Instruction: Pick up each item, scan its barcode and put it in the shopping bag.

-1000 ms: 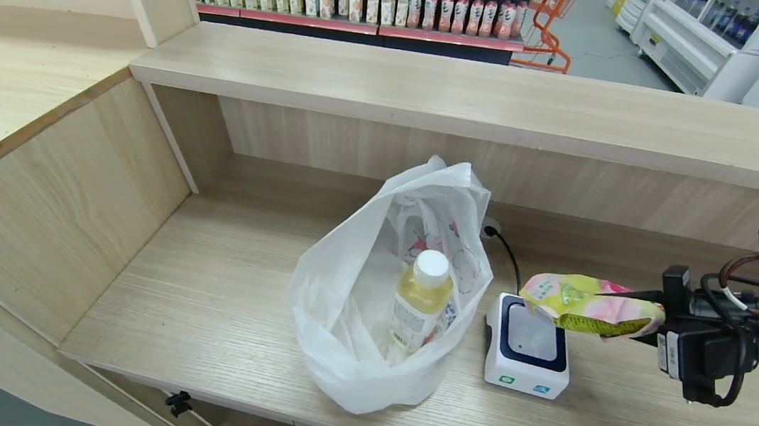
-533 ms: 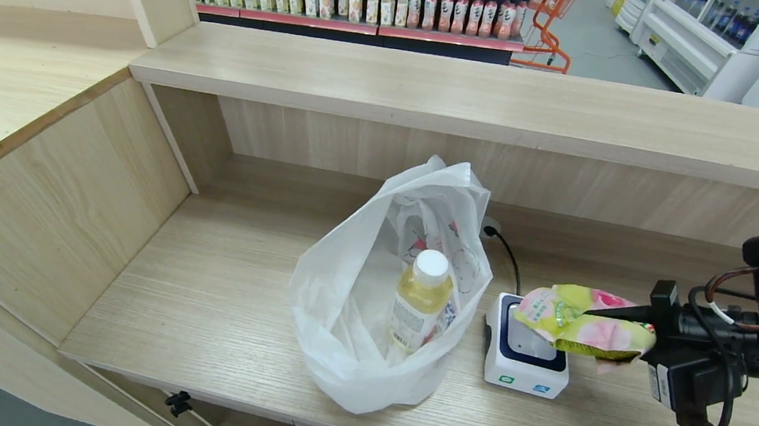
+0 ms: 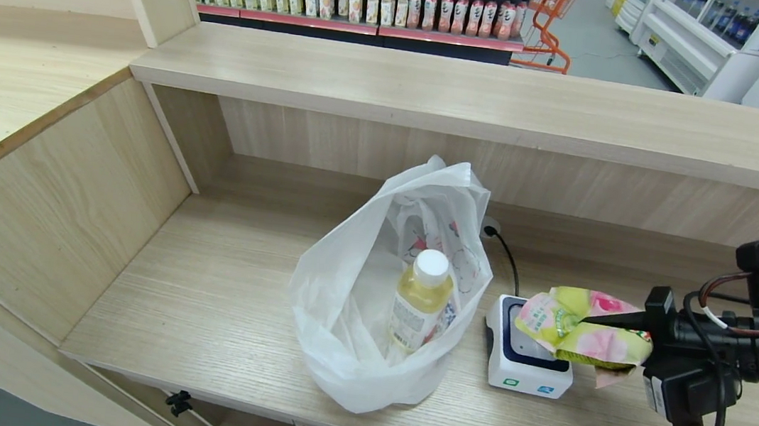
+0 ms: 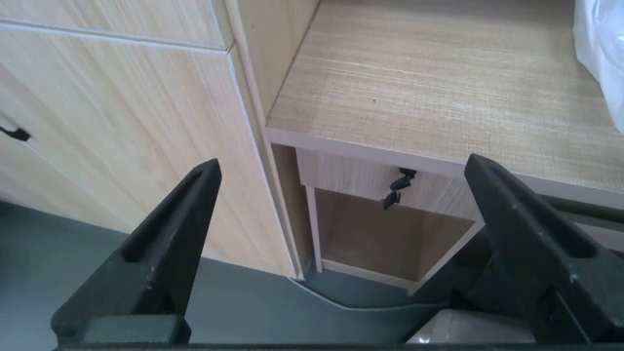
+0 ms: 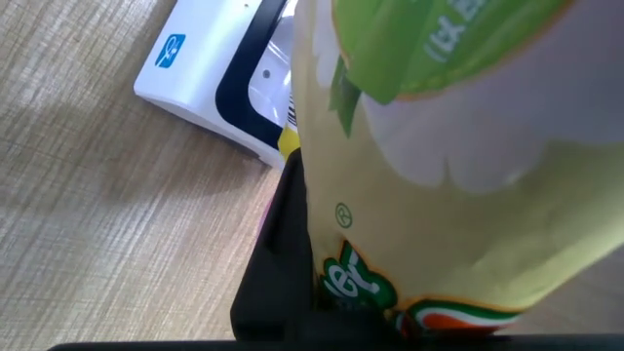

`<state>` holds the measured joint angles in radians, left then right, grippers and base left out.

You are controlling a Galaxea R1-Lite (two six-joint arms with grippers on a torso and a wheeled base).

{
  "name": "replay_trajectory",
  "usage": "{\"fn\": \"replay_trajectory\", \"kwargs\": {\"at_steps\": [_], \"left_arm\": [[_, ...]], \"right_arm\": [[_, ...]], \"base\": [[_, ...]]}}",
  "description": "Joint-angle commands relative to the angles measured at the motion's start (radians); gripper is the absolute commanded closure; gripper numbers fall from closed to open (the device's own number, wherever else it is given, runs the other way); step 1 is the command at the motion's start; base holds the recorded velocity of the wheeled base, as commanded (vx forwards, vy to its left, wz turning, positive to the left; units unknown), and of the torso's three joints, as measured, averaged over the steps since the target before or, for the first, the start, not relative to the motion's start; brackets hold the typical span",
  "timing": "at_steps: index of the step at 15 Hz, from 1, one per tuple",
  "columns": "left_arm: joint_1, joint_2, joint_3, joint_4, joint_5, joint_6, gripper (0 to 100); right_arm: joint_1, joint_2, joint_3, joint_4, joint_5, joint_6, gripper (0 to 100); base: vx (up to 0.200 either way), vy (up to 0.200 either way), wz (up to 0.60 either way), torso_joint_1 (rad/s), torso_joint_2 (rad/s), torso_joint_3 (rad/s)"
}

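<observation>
The right pincer (image 3: 627, 327), clamped on a yellow-pink foil pouch (image 3: 577, 328), has been lowered toward the white box-shaped scanner (image 3: 526, 376) beneath, so scanning is judged imminent.

Your R gripper (image 3: 612, 331) w/ the snack packet (image 3: 577, 328) has come down and slid a bit to the robot's left vs 1 s ago. The packet was riding above the scanner's (image 3: 519, 375) far right corner. Now it hangs lower and, in head view, covers more of the right side of the scanner's window. Most of that drop came in the first half sec, w/ only a small dip after. The packet has also rolled slightly: more of its pink & green top face shows, where before it was nearer edge-on.
</observation>
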<state>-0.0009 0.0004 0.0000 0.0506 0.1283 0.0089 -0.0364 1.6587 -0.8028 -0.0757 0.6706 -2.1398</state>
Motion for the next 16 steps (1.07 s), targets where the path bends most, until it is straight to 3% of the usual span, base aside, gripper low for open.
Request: {"fn": "replay_trajectory", "kwargs": {"at_steps": [1, 10, 12, 14, 16], "left_arm": [[-0.001, 0.001, 0.0, 0.0, 0.001, 0.0, 0], [0.001, 0.001, 0.0, 0.0, 0.001, 0.0, 0], [0.001, 0.001, 0.0, 0.0, 0.001, 0.0, 0], [0.001, 0.001, 0.0, 0.0, 0.001, 0.0, 0], [0.001, 0.001, 0.0, 0.0, 0.001, 0.0, 0]], "right_arm": [[0.0, 0.012, 0.0, 0.001, -0.002, -0.005, 100], [0.004, -0.036, 0.0, 0.007, 0.001, -0.005, 100], [0.007, -0.089, -0.009, 0.051, 0.009, 0.061, 100], [0.041, -0.205, -0.023, 0.056, 0.02, 0.334, 100], [0.11, -0.304, -0.073, 0.036, 0.004, 0.816, 100]], "base": [[0.0, 0.0, 0.0, 0.0, 0.0, 0.0], [0.0, 0.0, 0.0, 0.0, 0.0, 0.0], [0.0, 0.0, 0.0, 0.0, 0.0, 0.0], [0.0, 0.0, 0.0, 0.0, 0.0, 0.0], [0.0, 0.0, 0.0, 0.0, 0.0, 0.0]]}}
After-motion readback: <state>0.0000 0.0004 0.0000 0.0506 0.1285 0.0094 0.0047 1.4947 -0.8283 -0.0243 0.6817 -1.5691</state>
